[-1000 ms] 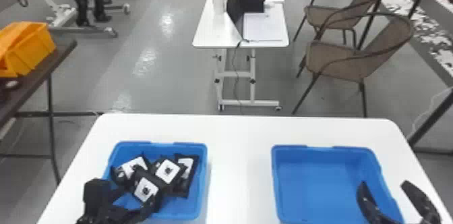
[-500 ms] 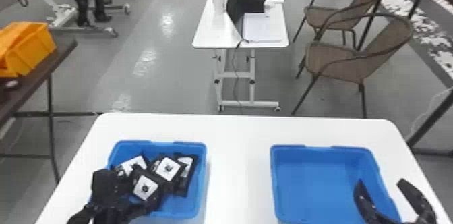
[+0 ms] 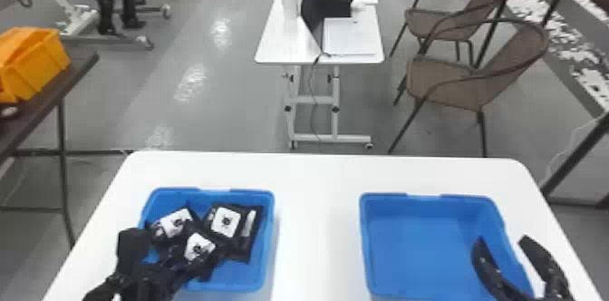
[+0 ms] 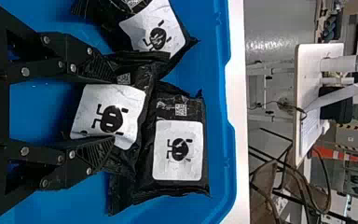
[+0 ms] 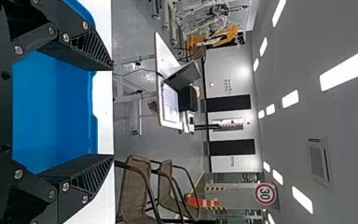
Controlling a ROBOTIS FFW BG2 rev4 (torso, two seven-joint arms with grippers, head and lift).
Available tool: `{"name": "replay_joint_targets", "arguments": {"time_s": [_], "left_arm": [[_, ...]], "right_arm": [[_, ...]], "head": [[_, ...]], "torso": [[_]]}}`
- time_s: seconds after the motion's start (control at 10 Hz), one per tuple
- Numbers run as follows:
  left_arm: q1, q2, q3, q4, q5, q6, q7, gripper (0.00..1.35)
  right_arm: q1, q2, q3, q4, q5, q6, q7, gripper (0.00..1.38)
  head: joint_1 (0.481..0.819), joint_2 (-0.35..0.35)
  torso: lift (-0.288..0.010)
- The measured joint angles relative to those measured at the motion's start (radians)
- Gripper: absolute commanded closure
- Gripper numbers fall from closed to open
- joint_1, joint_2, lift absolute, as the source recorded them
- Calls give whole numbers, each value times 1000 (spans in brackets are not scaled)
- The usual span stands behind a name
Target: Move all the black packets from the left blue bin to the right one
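In the left blue bin (image 3: 269,236), the left gripper (image 3: 149,273) stands with fingers apart astride a crinkled black packet (image 4: 109,114), its grip impossible to tell; more glossy packets (image 3: 225,221) with white, black-printed labels lie just beyond. The right gripper (image 3: 503,238), now slightly farther left, tips closer together but parted, holds nothing beside the right blue bin's (image 3: 421,241) right wall.

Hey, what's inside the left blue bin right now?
Black packets with white labels lie overlapping in the left blue bin. Their overlaps hide whatever is underneath, and the left tool covers part of the bin.
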State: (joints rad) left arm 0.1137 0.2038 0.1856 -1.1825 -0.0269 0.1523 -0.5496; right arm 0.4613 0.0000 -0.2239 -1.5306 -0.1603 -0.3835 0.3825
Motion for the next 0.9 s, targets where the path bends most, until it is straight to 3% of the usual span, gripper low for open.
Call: {"name": "replay_joint_targets", "arguments": {"time_s": [0.2,0.6,0.9], "left_arm": [[21,-2,1,-65,29,1,-10,786],[136,-8,33,-328,109,118,-38,835],[187,-22,44,-489,175,141,-82,835]], "right_arm": [[-2,0,2,1,-2,0,1,406],[-1,0,4,4,-8,0,1,407],[-1,0,5,3,-12,0,1,407]], "head": [[695,39],[695,28],[695,-5]], "torso": [[0],[0],[0]]}}
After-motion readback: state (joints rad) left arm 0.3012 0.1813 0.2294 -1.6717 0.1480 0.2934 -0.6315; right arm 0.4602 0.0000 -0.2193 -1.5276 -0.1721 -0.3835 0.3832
